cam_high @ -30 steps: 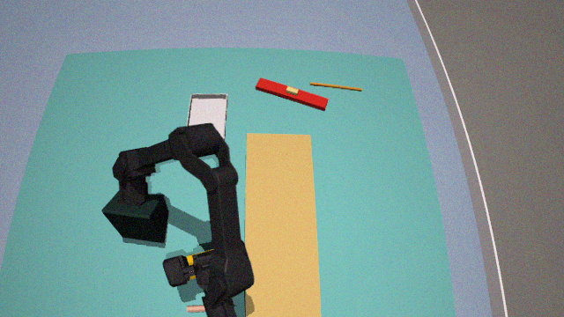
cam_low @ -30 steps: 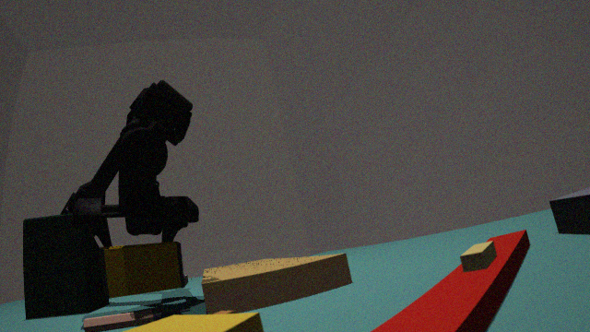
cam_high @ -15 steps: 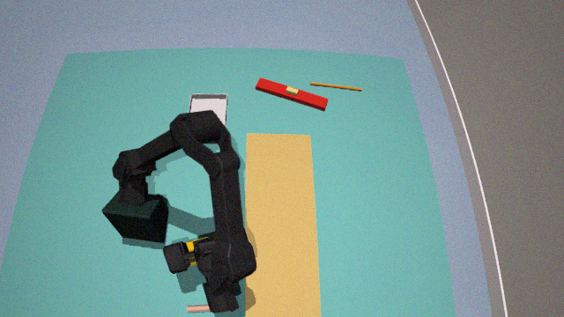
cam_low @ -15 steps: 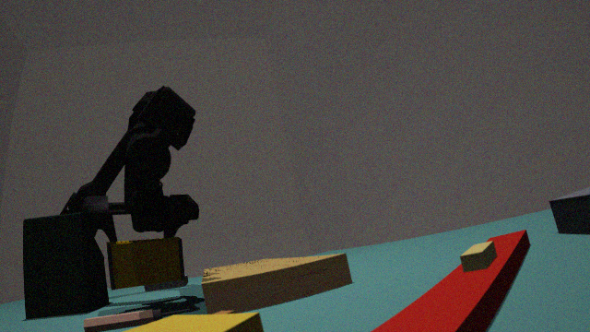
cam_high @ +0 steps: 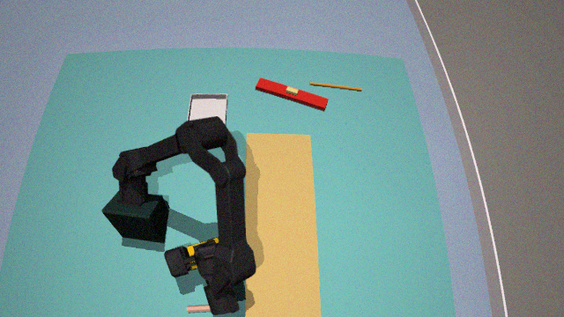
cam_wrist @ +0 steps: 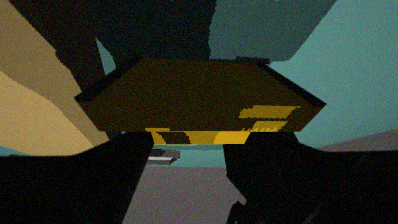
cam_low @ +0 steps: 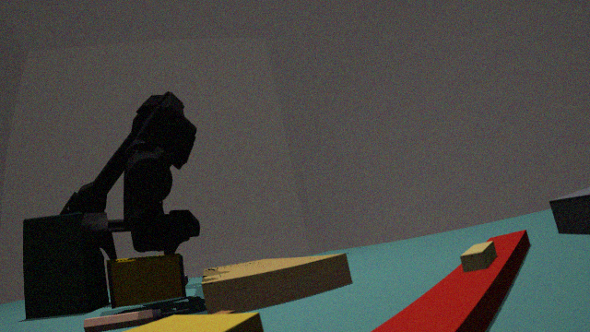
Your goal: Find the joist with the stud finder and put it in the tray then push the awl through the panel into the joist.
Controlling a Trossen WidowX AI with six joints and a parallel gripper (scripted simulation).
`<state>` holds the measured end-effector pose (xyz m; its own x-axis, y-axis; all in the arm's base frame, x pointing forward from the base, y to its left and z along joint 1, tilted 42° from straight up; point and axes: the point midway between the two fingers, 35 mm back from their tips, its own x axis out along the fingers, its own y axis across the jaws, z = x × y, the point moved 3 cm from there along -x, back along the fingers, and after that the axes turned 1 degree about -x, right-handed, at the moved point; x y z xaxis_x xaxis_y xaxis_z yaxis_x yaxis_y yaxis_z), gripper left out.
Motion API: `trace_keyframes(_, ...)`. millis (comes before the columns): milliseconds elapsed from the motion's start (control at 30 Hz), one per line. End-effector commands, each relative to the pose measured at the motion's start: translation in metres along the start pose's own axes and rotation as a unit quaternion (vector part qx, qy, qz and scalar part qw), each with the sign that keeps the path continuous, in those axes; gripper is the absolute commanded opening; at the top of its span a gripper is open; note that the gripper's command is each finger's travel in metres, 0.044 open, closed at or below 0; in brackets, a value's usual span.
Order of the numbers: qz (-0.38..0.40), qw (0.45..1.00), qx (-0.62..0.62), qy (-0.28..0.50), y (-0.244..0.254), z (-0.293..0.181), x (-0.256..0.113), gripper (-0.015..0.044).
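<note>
My gripper [cam_high: 192, 260] [cam_low: 143, 259] [cam_wrist: 200, 124] is shut on the yellow stud finder [cam_low: 145, 283] [cam_wrist: 195, 95]. It holds it low, to the left of the floor panel in the top view. The tan floor panel [cam_high: 284, 198] [cam_low: 277, 288] lies flat as a long slab. The awl [cam_high: 197, 309] [cam_low: 122, 319] lies on the table with its pink handle showing; the arm hides its shaft in the top view. The white tray [cam_high: 209, 96] stands at the back, partly covered by the arm. The joist does not show.
A red level [cam_high: 310, 101] [cam_low: 442, 300] lies beyond the panel's far end, with a pale block [cam_high: 292, 91] [cam_low: 479, 256] on it. An orange stick [cam_high: 336, 86] lies beside it. The dark robot base [cam_high: 137, 216] [cam_low: 64, 267] stands left. A yellow block [cam_low: 198, 324] is in the foreground.
</note>
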<state>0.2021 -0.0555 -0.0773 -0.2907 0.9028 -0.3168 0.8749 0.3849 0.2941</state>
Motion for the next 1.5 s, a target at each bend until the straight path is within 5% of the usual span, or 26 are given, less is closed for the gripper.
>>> trace_keyframes(0, 0.002, 1.0, 0.002, 0.001, -0.006, 0.003, 0.006, 0.0)
trace_keyframes(100, 0.002, 1.0, 0.001, 0.001, -0.007, 0.004, 0.007, 0.0)
trace_keyframes(600, 0.001, 1.0, 0.002, 0.001, -0.005, 0.009, 0.008, 0.0379)
trace_keyframes(1467, 0.001, 1.0, 0.001, 0.001, -0.005, 0.019, 0.001, 0.0379)
